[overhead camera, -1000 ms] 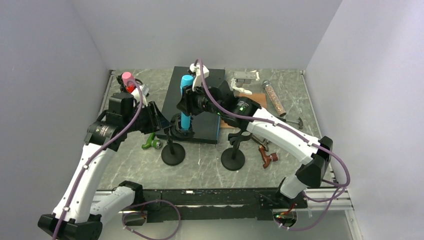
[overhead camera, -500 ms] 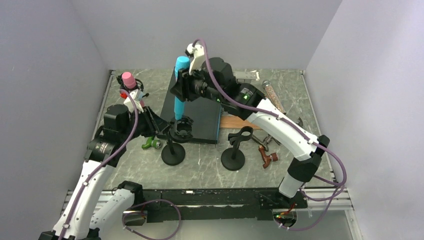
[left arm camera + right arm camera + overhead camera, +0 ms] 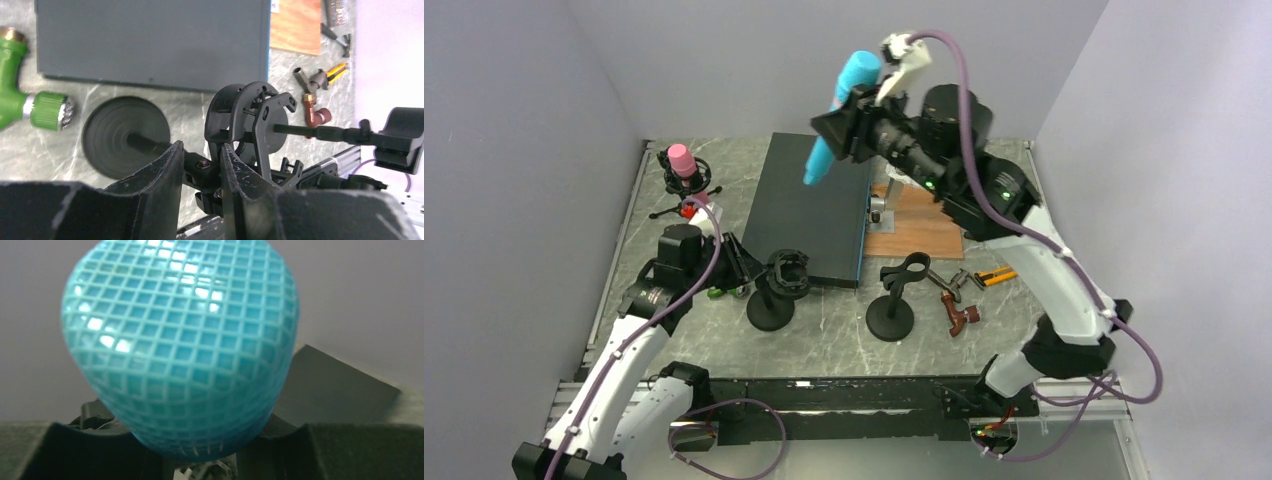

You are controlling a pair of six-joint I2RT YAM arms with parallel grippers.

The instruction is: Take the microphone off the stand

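Blue microphone (image 3: 839, 105) held aloft, clear of its stand (image 3: 771, 305).
The right gripper (image 3: 852, 118) clamps it, tilted, over the dark case (image 3: 809, 215) near the back wall. The left gripper (image 3: 201, 161) pinches the stand's neck under its clip (image 3: 787, 272). A second stand (image 3: 892, 300) is just right, a green fitting (image 3: 721, 292) left.

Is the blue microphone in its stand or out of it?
Out. The right hand holds the blue microphone high in the air. The stand below has an empty clip, and the left hand grips its neck.
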